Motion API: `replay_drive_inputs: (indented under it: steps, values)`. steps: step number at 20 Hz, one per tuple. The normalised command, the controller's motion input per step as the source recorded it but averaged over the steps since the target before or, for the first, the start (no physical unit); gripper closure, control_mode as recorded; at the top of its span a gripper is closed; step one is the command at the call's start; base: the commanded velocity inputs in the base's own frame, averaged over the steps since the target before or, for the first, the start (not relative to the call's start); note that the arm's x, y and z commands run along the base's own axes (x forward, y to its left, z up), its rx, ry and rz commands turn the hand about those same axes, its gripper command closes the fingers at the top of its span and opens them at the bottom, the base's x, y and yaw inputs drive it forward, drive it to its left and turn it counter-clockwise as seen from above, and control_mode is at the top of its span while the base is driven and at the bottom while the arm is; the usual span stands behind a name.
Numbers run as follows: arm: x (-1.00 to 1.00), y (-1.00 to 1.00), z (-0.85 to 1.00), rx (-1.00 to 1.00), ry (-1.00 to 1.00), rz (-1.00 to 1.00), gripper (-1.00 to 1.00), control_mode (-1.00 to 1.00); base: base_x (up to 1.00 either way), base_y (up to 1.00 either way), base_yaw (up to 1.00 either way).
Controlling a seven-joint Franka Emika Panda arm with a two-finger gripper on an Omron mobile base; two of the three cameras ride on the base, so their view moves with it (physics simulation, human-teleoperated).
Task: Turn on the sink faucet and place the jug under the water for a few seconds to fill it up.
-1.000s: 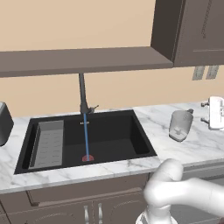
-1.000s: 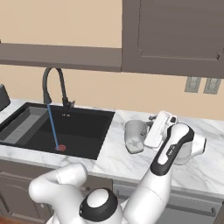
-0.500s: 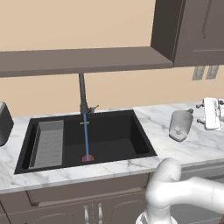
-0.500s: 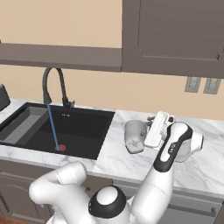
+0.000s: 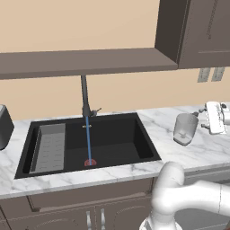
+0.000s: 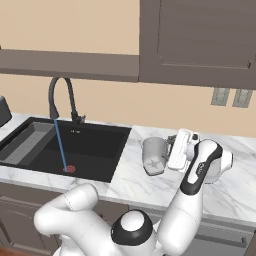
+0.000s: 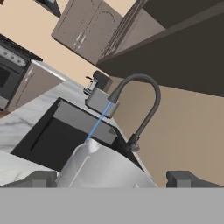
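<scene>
The jug [image 5: 185,129] stands upright on the marble counter to the right of the sink [image 5: 148,137]. My gripper [image 5: 202,120] is at the jug's right side and open. In the hand view the jug [image 7: 105,168] sits between the two spread fingertips [image 7: 41,178], and I cannot tell whether they touch it. The sink faucet [image 5: 84,96] is running: a thin blue stream of water [image 5: 88,139] falls onto the red drain. From the right base view, the jug [image 6: 154,156] is just left of my gripper [image 6: 169,151], with the faucet [image 6: 60,95] and water [image 6: 61,145] further left.
A grey ribbed tray [image 5: 50,146] lies in the sink's left half. A dark toaster [image 5: 4,126] stands at the counter's left end. A long shelf [image 5: 81,63] and wall cabinets [image 5: 197,31] hang overhead. Wall outlets [image 5: 211,74] sit behind the hand.
My hand has edged a little left and down toward the jug. The jug, the faucet and the water stream look the same.
</scene>
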Motion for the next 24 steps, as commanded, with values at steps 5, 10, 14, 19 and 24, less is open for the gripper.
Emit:
replay_drive_inputs:
  steps: [5, 10, 14, 19, 24]
  values:
    - [0.11, -0.15, -0.04, 0.0, 0.0, 0.01, -1.0, -1.0, 0.0, 0.0, 0.0]
    - [0.28, -0.07, -0.07, 0.0, 0.02, 0.0, -1.0, -1.0, 0.0, 0.0, 0.0]
    - [0.46, 0.0, -0.15, 0.0, 0.09, 0.0, -1.0, -1.0, 0.0, 0.0, 0.0]
    - [0.41, 0.0, -0.14, 0.0, 0.08, 0.0, -1.0, -1.0, 0.0, 0.0, 0.0]
    - [0.3, -0.06, -0.11, 0.0, 0.04, 0.0, -1.0, -1.0, 0.0, 0.0, 0.0]
